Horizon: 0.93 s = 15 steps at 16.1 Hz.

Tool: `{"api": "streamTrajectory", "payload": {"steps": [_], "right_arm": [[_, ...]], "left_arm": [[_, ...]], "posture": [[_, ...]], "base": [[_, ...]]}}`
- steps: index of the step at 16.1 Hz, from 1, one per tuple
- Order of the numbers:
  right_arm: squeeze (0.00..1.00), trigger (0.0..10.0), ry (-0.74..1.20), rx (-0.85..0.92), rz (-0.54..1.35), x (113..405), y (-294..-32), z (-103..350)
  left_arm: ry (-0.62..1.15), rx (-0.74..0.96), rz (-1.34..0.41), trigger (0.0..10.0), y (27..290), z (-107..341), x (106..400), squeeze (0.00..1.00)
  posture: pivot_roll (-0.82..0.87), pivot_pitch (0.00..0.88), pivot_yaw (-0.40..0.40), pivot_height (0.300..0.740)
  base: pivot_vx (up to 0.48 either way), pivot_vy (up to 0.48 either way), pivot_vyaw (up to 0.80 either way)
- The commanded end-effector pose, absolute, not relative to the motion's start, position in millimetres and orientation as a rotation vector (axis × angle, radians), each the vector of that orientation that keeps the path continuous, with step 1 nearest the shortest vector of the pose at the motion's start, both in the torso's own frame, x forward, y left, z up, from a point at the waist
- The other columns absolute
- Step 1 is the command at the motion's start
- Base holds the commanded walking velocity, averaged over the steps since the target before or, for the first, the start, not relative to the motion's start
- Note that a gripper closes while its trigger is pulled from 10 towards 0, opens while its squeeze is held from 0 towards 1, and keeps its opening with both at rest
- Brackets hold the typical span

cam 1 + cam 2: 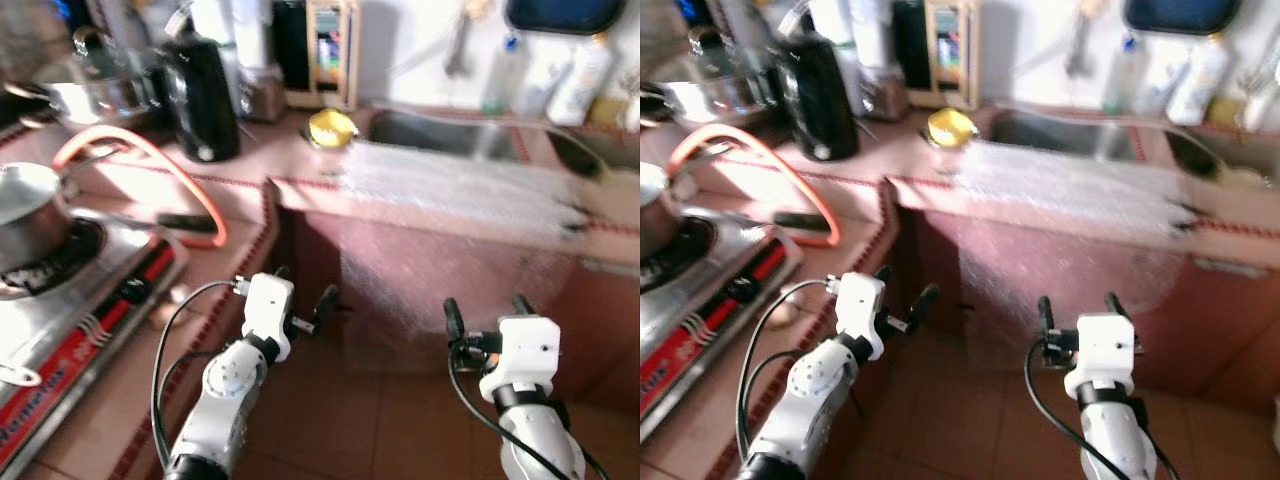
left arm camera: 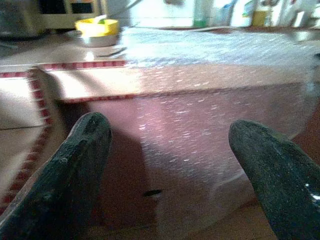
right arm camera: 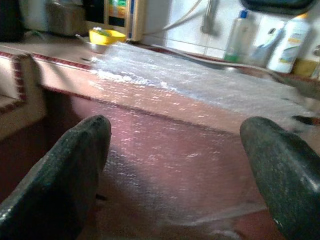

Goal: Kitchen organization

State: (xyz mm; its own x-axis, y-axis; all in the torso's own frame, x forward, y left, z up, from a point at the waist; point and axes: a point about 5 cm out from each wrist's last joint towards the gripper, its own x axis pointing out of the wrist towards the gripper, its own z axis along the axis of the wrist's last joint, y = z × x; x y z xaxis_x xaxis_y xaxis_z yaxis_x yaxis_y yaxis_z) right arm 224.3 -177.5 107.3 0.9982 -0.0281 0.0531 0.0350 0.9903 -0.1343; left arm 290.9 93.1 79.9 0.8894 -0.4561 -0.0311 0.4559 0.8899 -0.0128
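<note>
1. The bubble wrap is clear with whitish glints, and the pink counter shows through it.
2. The counter edge carries a dark red patterned tile strip.
3. The bowl is yellow.
4. The kettle is black.
5. The hose is orange.
6. The stove is silver with a red band.

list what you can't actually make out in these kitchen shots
- Inside of the sink: head views, hidden by the plastic sheet draped over the counter edge.
- Labels on the bottles behind the sink: blurred in every view.
- Pot on the stove: cut off by the left edge of the head views.
- Contents of the yellow bowl: too small and blurred.
- Left tool and right tool both hang open, holding nothing.
</note>
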Motion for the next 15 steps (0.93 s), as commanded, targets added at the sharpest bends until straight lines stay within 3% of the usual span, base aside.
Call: {"api": "streamTrajectory", "payload": {"steps": [1, 3, 6, 15], "right_arm": [[0.00, 10.0, -0.043, -0.117, -0.025, 224.3, -174.8, 106.3], [0.00, 10.0, -0.040, -0.118, -0.021, 224.4, -174.1, 105.4], [0.00, 10.0, -0.048, -0.129, -0.005, 224.9, -172.6, 106.1], [0.00, 10.0, -0.048, -0.135, -0.005, 224.9, -171.7, 105.5]], "left_arm": [[0.053, 0.004, -0.470, 10.0, 97.6, 77.6, 291.7, 0.00], [0.078, 0.007, -0.458, 10.0, 98.7, 73.8, 290.6, 0.00], [0.072, 0.037, -0.453, 10.0, 101.3, 73.9, 292.0, 0.00], [0.079, 0.049, -0.464, 10.0, 101.4, 71.4, 290.3, 0.00]], "posture": [[0.02, 0.000, 0.013, 0.740], [0.02, 0.000, 0.012, 0.740], [0.02, 0.000, 0.013, 0.740], [0.02, 0.000, 0.017, 0.740]], "base": [[0.000, 0.000, -0.73], [0.000, 0.000, -0.75], [0.000, 0.000, 0.00], [0.000, -0.466, 0.00]]}}
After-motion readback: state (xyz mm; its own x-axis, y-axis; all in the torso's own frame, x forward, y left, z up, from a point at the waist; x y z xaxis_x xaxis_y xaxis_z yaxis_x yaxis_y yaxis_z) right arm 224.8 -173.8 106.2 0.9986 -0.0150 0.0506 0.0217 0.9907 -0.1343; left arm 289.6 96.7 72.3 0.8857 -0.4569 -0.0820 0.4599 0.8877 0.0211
